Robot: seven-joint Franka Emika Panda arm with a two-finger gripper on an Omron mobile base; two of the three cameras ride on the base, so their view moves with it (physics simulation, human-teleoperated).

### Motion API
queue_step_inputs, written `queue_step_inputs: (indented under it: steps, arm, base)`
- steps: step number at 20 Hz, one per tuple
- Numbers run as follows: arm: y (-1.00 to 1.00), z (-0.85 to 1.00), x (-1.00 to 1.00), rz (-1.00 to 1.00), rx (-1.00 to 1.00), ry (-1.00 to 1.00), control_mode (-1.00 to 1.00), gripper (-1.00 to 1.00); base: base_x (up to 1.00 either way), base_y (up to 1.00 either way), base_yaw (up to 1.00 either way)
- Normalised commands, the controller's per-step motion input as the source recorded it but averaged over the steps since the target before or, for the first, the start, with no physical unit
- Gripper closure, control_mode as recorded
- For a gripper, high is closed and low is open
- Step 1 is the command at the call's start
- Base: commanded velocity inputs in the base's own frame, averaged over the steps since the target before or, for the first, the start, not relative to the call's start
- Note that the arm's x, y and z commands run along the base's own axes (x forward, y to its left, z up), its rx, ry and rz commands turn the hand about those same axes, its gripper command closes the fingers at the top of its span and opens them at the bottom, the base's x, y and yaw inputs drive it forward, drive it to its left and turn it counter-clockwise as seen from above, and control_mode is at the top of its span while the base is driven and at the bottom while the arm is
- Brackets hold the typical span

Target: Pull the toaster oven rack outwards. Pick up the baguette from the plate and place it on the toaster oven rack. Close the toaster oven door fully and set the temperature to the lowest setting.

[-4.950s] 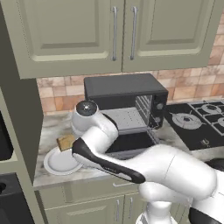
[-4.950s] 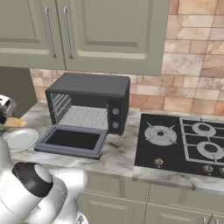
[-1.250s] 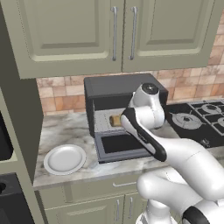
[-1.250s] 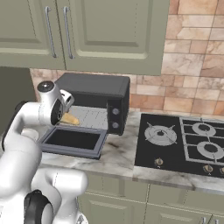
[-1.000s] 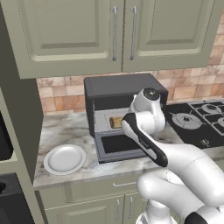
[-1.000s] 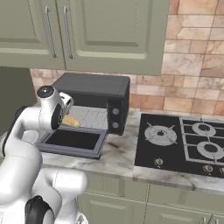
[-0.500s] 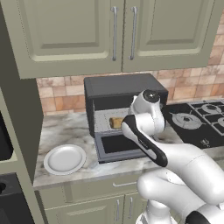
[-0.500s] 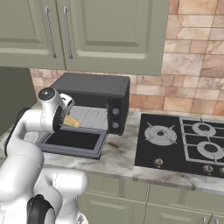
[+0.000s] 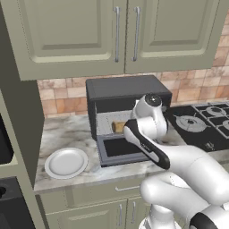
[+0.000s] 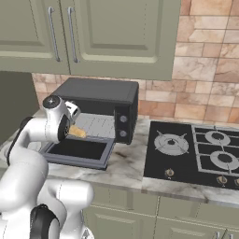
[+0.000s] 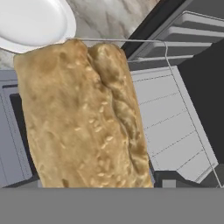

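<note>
Hand view: baguette [image 11: 83,118] close up over pulled-out toaster oven rack [image 11: 175,118], plate [image 11: 33,24] beyond. Tool grip: cannot tell. Base views: toaster oven door [image 9: 117,150] open.

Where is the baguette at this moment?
The baguette is at the open front of the toaster oven, over the pulled-out toaster oven rack. The plate lies bare on the counter, left of the oven in the left base view.

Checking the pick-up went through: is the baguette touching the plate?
Apart. In the hand view the baguette is over the toaster oven rack; the left base view shows the plate bare, off to the side.
</note>
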Motion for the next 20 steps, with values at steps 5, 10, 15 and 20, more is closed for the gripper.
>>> queue_step_inputs:
  steps: [5,10,15,20]
  arm:
    - [0.0,-0.04,0.01,0.0,-0.02,0.0,-1.0,1.0]
    - [0.0,0.07,0.24,0.0,-0.02,0.0,-1.0,1.0]
    - [0.0,0.01,0.41,0.0,-0.03,0.0,-1.0,1.0]
    - [0.0,0.0,0.29,0.0,-0.03,0.0,-1.0,1.0]
  base:
    - [0.0,0.0,0.0]
    - [0.0,0.0,0.0]
    - [0.0,0.0,0.0]
    - [0.0,0.0,0.0]
